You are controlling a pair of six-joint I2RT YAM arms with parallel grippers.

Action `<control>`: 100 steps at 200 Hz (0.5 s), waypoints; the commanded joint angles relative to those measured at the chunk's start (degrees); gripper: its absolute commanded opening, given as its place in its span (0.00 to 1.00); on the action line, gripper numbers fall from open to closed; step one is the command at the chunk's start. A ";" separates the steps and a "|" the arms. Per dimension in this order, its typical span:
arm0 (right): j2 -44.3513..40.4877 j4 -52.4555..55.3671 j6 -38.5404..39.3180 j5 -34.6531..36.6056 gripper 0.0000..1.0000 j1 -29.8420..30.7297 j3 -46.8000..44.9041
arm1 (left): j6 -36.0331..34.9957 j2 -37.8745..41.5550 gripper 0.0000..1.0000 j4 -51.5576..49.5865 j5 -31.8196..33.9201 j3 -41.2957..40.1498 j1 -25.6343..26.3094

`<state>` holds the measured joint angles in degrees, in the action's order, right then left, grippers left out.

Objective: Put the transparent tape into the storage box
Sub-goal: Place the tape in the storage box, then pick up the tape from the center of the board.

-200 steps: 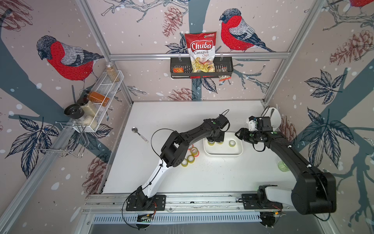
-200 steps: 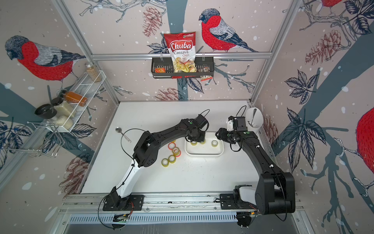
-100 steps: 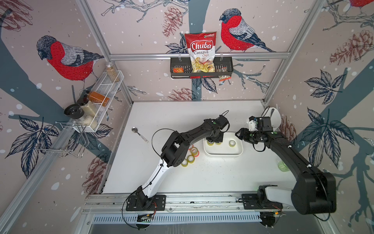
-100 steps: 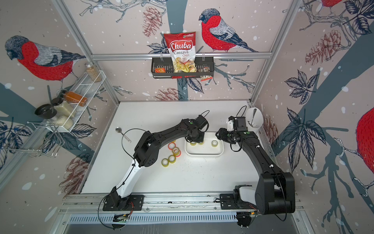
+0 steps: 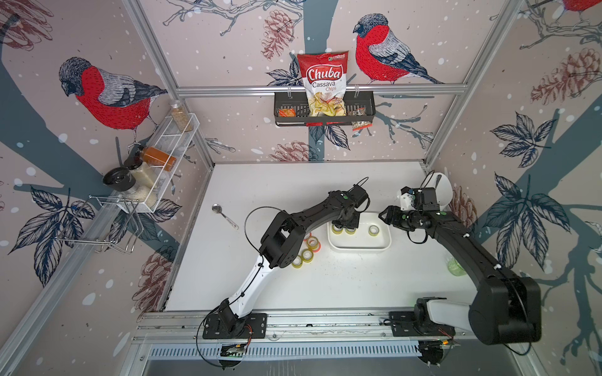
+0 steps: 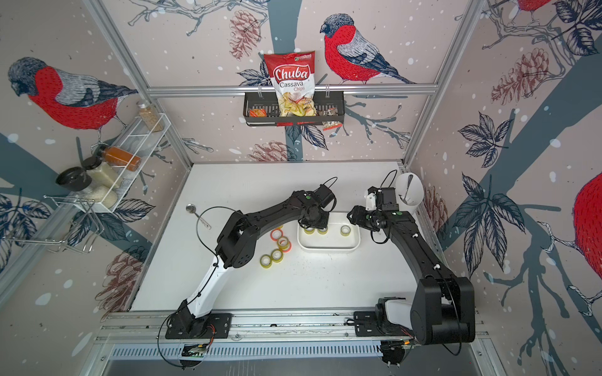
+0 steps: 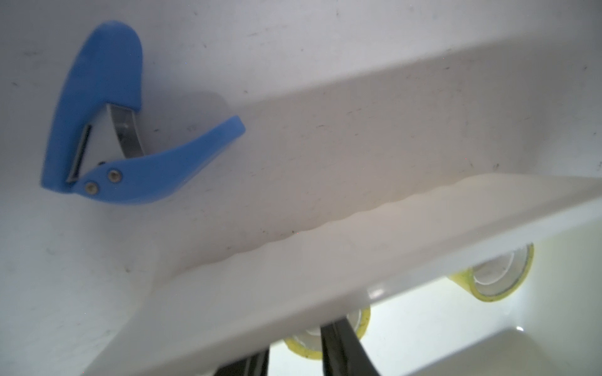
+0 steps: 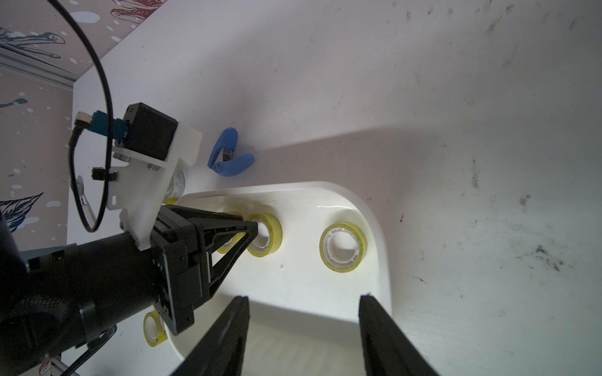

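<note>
Nearest, at 8 o'clock of the storage box (image 5: 358, 248), loose tape rolls (image 5: 307, 255) lie on the tabletop (image 5: 342, 286). Some are orange-rimmed, and the left arm's elbow (image 5: 280, 241) partly covers the cluster. At 4 o'clock by the right wall there's a green object (image 5: 456, 267), half behind the right arm; can't tell what it is.

The box is mid-tabletop with three transparent tape rolls flat inside: a pair of rolls (image 5: 337, 229) side by side at its 9 o'clock end, and a third roll (image 5: 373, 230) apart toward 3 o'clock. The left gripper (image 8: 252, 228) reaches down into the box at the pair. Its jaws are slightly parted at one roll's wall, with a sliver of gap beside one finger, so no firm pinch shows. The right gripper (image 8: 304, 297) hovers at the box's 2 o'clock corner, jaws wide, holding nothing.

Just past the far rim, about 11 o'clock, is a blue tape cutter (image 8: 229, 153), under the left wrist. A white cup (image 5: 443, 192) stands at 2 o'clock behind the right wrist. A spoon (image 5: 224, 215) lies at 9 o'clock, well apart. On the back wall at 12 o'clock is a black basket (image 5: 365, 107) with a chips bag (image 5: 324, 81).
</note>
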<state>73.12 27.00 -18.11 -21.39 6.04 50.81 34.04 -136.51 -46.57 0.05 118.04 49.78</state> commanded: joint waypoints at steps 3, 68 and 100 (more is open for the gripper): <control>-0.26 -0.73 0.86 -0.57 0.59 -0.06 0.08 | -0.59 1.85 0.34 -0.55 0.31 0.49 0.16; -1.05 0.10 3.65 5.10 0.66 7.22 2.56 | -0.73 9.71 0.37 0.02 0.40 -2.84 0.63; 0.43 1.06 3.65 6.19 0.66 10.41 5.36 | -0.55 15.81 0.39 0.69 2.20 -9.02 0.58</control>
<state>72.60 27.20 -15.55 -17.76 15.09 54.35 34.02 -124.60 -46.24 0.23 112.53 50.33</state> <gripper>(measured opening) 0.665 0.383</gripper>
